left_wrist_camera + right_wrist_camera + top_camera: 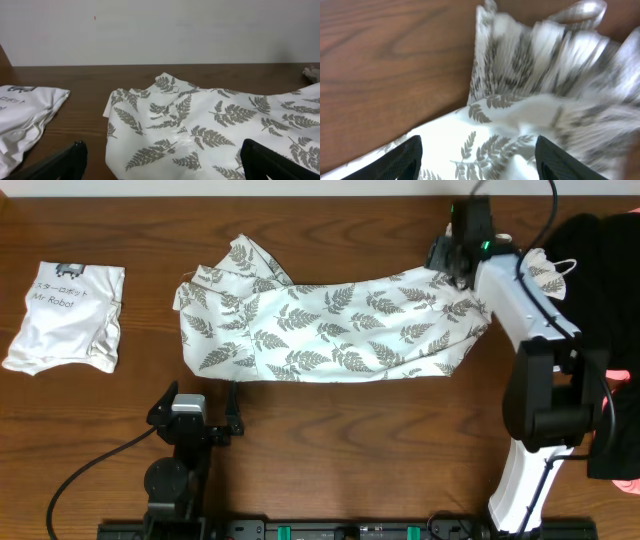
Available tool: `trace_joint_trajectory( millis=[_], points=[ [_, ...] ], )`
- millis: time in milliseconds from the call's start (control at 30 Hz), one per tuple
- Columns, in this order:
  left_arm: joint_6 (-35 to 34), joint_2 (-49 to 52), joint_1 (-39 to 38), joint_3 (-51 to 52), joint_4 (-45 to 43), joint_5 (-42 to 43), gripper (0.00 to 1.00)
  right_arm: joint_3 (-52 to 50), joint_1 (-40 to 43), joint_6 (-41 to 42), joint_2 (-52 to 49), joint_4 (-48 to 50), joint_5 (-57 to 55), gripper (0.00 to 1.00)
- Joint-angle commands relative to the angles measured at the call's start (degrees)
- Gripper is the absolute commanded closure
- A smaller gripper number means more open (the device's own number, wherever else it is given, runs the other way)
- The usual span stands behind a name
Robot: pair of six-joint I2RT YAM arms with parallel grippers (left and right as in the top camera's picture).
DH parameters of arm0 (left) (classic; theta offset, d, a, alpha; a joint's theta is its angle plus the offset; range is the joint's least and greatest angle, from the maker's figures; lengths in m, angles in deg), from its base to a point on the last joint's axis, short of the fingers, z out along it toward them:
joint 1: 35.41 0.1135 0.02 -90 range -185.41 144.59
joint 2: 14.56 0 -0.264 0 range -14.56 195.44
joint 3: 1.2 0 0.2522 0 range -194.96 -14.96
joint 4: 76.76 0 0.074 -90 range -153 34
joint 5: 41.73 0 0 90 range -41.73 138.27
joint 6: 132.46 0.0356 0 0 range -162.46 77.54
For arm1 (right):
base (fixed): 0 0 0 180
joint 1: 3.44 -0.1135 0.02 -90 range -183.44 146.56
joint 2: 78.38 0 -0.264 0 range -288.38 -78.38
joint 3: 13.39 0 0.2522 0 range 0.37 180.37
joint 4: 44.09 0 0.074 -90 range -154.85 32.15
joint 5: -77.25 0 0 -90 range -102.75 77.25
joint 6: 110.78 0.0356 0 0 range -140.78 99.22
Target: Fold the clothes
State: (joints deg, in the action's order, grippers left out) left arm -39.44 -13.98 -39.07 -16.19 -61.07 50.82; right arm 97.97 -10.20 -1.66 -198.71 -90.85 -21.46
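**Brown wood, fern cloth lying crosswise**

Dark wood table (330, 450) runs under everything, with a pale wall behind it in the left wrist view. On it the fern-print garment (330, 330) lies spread in a long band. Its long axis goes side to side, from a rumpled, peaked end on my left to a bunched end on my right. By my judgement it is loosely flattened and not yet folded.

My right gripper (477, 150) hangs over the far right end of that band, just above the gathered, pleated cloth. Its fingers stand wide apart with cloth lying under and between them, and nothing looks pinched, though the wrist view is blurred. My left gripper (200, 410) sits toward the near side of the table, spread fully and empty. It faces the garment's left end, just short of the near hem and not touching it.

So the right end lies below my right fingers, the left end lies ahead of my left ones, and the length between runs crosswise to both arms. I judge that an end-to-end fold would start with the right arm, which is nearer its cloth. A white "Mr Robot" shirt (65, 315) lies well apart on the left, and black garments (600, 270) are piled beside the right arm.
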Motion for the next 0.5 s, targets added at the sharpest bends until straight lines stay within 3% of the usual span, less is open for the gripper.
trace_joint_trajectory(
  millis=[0,233,467],
  points=[
    [0.37,-0.35,-0.28,1.01,2.12,-1.75,0.02,7.89,1.49,-16.92,0.44,-7.23,1.03,0.29],
    [0.37,-0.35,-0.28,1.01,2.12,-1.75,0.02,13.14,8.24,-34.14,0.37,-15.30,17.90,0.35],
    [0.37,-0.35,-0.28,1.01,2.12,-1.75,0.02,13.11,11.32,-50.53,-2.67,-19.23,22.91,0.27]
  ],
)
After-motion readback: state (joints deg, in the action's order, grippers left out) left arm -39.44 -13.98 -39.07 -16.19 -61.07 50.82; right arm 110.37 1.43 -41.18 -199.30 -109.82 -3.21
